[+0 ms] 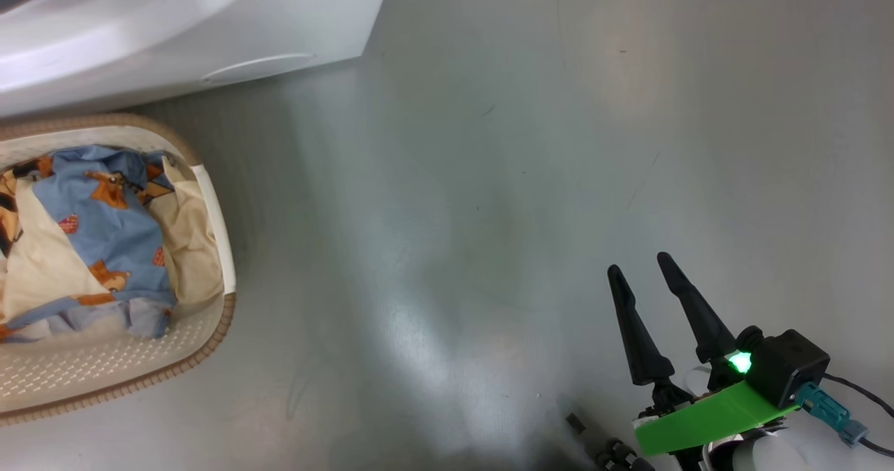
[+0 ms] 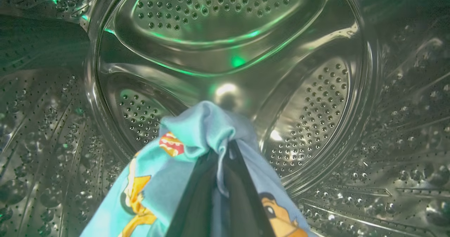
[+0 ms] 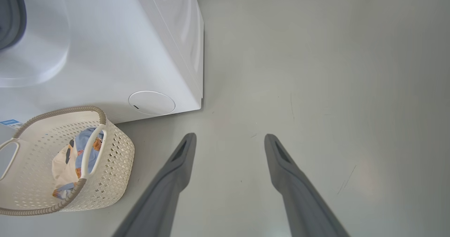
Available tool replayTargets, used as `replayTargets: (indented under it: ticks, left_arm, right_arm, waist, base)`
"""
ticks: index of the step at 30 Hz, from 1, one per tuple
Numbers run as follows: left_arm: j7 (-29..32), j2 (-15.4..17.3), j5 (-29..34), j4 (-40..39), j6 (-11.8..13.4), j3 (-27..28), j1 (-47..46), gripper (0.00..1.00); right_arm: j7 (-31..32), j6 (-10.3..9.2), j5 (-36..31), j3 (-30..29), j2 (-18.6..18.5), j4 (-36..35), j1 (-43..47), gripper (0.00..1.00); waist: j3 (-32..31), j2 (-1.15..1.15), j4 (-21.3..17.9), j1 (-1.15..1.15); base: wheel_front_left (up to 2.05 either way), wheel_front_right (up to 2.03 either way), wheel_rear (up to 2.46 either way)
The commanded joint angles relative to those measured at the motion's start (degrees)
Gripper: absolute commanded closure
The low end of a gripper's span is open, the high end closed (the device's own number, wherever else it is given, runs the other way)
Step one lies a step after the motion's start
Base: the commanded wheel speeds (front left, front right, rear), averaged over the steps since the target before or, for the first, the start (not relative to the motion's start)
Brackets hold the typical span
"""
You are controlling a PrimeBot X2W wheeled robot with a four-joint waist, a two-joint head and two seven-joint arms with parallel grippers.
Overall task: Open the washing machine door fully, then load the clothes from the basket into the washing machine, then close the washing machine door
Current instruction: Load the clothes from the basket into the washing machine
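Steel drum around blue clothes, basket beside washing machine

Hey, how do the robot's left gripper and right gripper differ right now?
The left gripper is shut on a blue printed cloth; the right gripper is open and holds nothing. The left gripper is inside the steel drum; the right gripper hangs over bare floor near the washing machine. Both have two long dark tapered fingers.
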Motion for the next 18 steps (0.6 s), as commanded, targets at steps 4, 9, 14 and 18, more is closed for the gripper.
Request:
replayTargets:
  ticks: [4, 9, 14, 18]
  left_arm:
    - [-0.3, 1.8, 1.3, -2.6, -0.9, 0.4, -0.4, 1.0]
    - [-0.3, 1.1, 1.5, -5.5, -1.3, 1.3, -1.0, 1.0]
    - [-0.3, 0.9, 2.6, -6.1, -1.7, 1.3, -0.5, 1.0]
    - [-0.3, 1.2, 3.7, -1.2, -1.1, 1.2, 0.8, 1.0]
  right_arm:
    - [-0.3, 0.09, -0.4, 1.3, -0.6, -1.0, 1.7, 0.0]
    - [-0.3, 0.09, -0.1, 1.8, -0.4, -0.7, 1.3, 0.0]
    - [-0.3, 0.09, 0.0, 2.0, -0.3, -0.2, 1.2, 0.0]
    - [-0.3, 0.09, 0.1, 2.0, -0.1, -0.1, 1.2, 0.0]
  waist:
    - [0.1, 0.0, 0.1, 0.0]
    - [0.1, 0.0, -0.4, 0.0]
    - [-0.2, 0.0, -0.9, 0.0]
    - [-0.9, 0.0, -1.0, 0.0]
  base:
    - [0.0, 0.0, 0.0]
    - [0.0, 0.0, 0.0]
    - [0.0, 0.0, 0.0]
    - [0.0, 0.0, 0.0]
